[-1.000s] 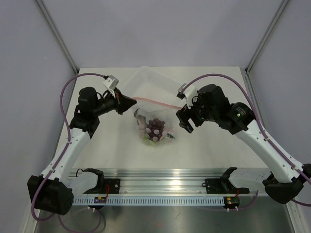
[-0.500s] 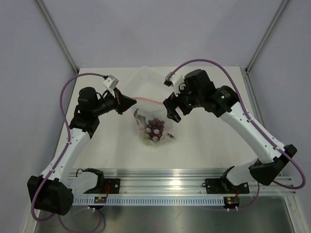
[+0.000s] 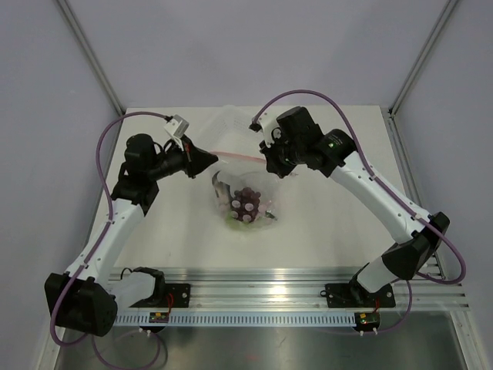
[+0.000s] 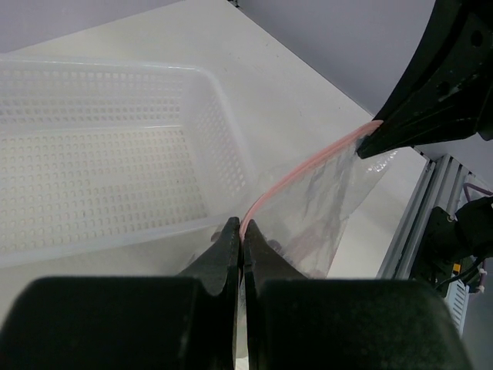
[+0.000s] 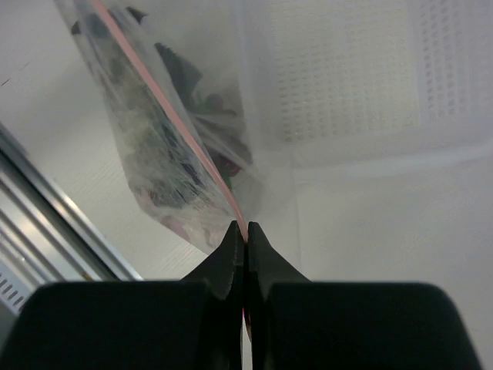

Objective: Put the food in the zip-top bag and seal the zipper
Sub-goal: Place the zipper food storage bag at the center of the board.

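Note:
The clear zip-top bag (image 3: 248, 189) hangs over the table between my two grippers, its pink zipper (image 3: 239, 156) stretched along the top. The left gripper (image 3: 209, 160) is shut on the zipper's left end, and the pink strip (image 4: 308, 166) runs out from its tips (image 4: 243, 223). On the zipper's right end the right gripper (image 3: 269, 163) is shut, with the strip (image 5: 169, 116) leading away from its tips (image 5: 246, 227). Food lies in the bag's bottom: a dark red grape bunch (image 3: 246, 202), green lettuce (image 3: 233, 220) and a grey fish (image 3: 221, 187).
A white perforated tray (image 3: 231, 123) stands just behind the bag, also in the left wrist view (image 4: 100, 154) and the right wrist view (image 5: 347, 77). An aluminium rail (image 3: 254, 289) runs along the table's near edge. Slanted frame posts rise at the back corners.
The right arm swung left and back to the bag's top, and its gripper, open before, has shut on the zipper's right end. The left gripper kept its hold.

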`<state>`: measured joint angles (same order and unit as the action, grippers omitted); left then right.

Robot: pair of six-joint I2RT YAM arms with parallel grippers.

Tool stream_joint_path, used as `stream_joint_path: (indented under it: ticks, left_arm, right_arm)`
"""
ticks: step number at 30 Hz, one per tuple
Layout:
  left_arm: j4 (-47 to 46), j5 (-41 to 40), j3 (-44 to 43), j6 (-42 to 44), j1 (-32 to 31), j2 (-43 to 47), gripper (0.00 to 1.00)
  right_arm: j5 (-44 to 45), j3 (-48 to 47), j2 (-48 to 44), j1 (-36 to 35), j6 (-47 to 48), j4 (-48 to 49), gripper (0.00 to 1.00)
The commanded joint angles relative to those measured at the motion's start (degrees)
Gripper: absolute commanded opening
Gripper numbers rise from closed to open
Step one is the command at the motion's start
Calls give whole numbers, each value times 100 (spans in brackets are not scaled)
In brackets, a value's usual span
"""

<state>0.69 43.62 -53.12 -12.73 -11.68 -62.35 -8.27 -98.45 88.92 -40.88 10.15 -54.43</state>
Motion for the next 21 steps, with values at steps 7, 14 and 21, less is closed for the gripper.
stream_joint_path:
  ticks: [7,14,21]
  left_arm:
    - [-456,569,-865,-563,-211,-558,73]
    - [-227,165,-1121,-415,-212,-279,95]
    - [-87,-573,-1025,-344,-212,336,99]
  right_arm:
    - [2171,230,-884,581,-286,557,0]
    - [2585,-286,-1053,1415,-84,4,0]
    - [3226,-1299,-289,2023,-294,-296,0]
